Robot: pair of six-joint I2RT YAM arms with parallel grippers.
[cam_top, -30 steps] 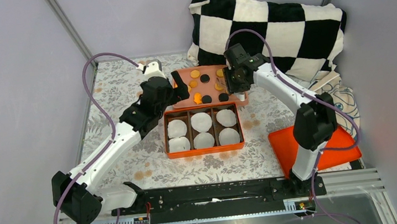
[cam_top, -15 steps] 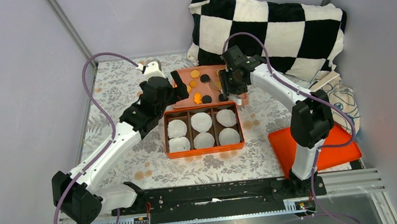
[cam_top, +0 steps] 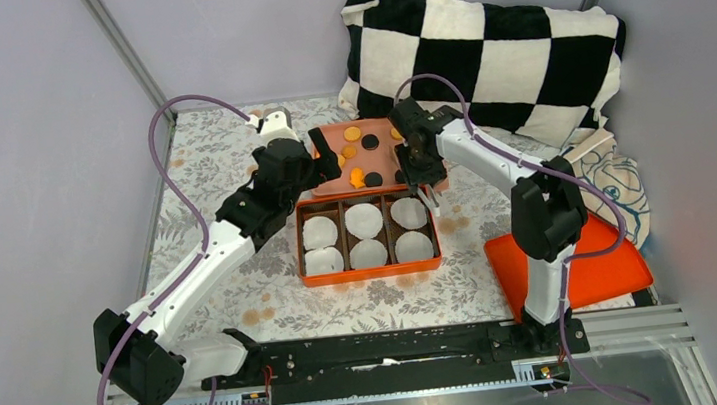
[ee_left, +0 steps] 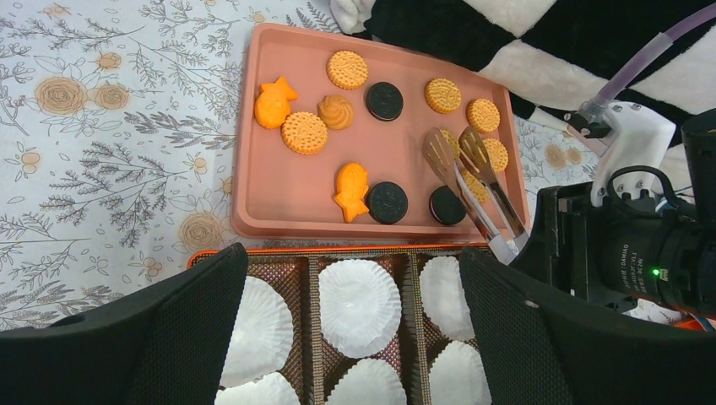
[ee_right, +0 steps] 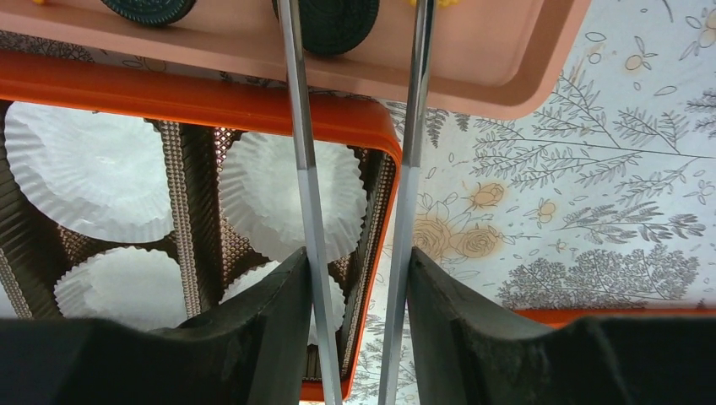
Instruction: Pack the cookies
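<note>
The cookies (ee_left: 304,132) lie scattered on the pink tray (ee_left: 279,207), just behind the orange box (ee_left: 355,251) of paper liners (ee_left: 359,304). The right tool (ee_right: 358,287) is clamped on metal tongs (ee_left: 473,181), tips over the tray's right side. The left tool (ee_left: 350,278) gapes wide above the box.

Checkered pillow (cam_top: 499,47) beyond my right gripper (cam_top: 421,168) and rightward, red tray (cam_top: 508,269) well in front of it rightward, floral cloth (cam_top: 274,302) beneath.
</note>
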